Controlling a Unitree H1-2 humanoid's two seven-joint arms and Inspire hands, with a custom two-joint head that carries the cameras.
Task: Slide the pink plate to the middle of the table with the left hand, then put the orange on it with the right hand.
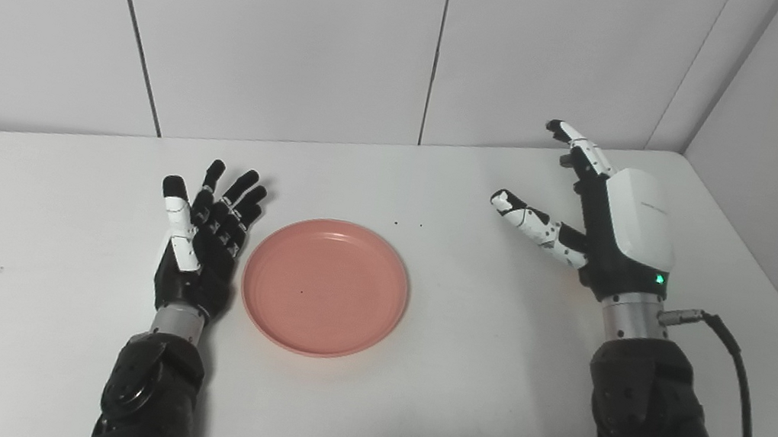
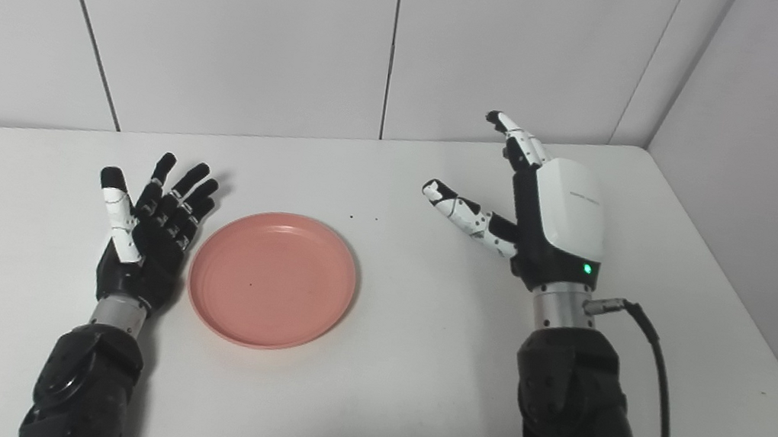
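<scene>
While nothing is held in it, the round pink plastic plate [image 1: 325,287] is laid flat mid-table; the left hand [image 1: 199,240] at nine o'clock and right hand [image 1: 602,212] at two o'clock are spread open.

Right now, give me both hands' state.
Left hand: open, fingers apart, holding nothing, beside the pink plate.
Right hand: open, holding nothing.
</scene>
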